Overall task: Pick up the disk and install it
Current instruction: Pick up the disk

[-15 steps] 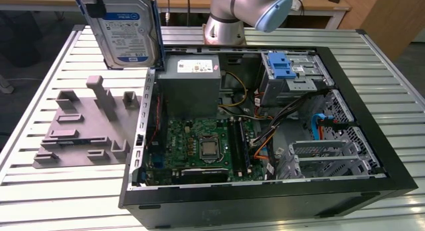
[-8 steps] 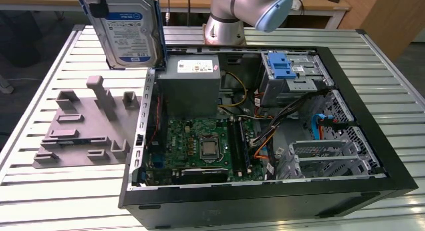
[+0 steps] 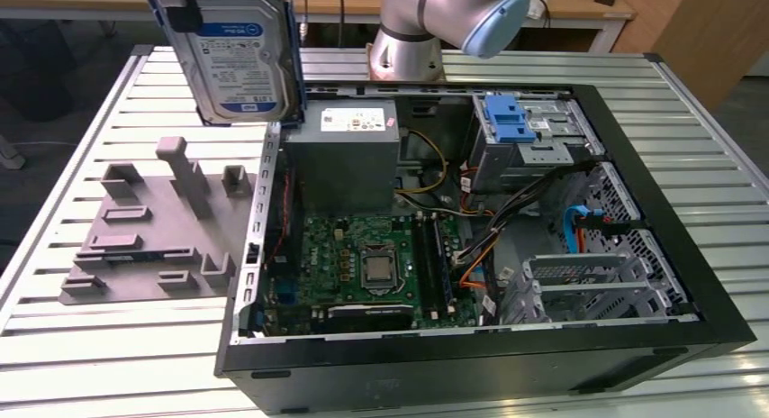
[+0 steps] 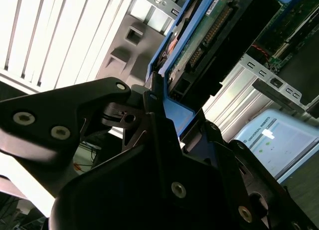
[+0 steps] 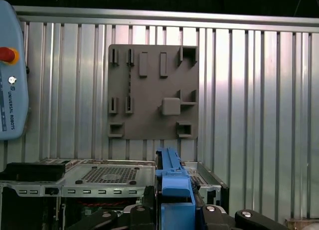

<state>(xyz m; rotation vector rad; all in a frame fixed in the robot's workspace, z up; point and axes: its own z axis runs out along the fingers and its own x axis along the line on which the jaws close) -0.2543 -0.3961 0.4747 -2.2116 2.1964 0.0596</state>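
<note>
Your claw (image 4: 158, 104) is clamped on the disk (image 3: 234, 62). In both wrist views its black fingers (image 4: 89, 105) press from either side on the blue bracket (image 5: 174, 187) that runs along the drive's edge.

In the exterior view the disk hangs high above the tabletop (image 3: 96, 346). It is upright and a little tilted, with its label side toward the camera. It sits over the strip between the grey fixture plate (image 3: 150, 229) and the wall of the open computer case (image 3: 481, 368) on the exterior view's left, and it touches neither.

Your arm (image 3: 415, 31) rises behind the case, and its blue-capped joint (image 3: 495, 22) juts toward the exterior view's right. The first wrist view looks straight down past the claw, with the plate and the case's edge beneath it.
</note>
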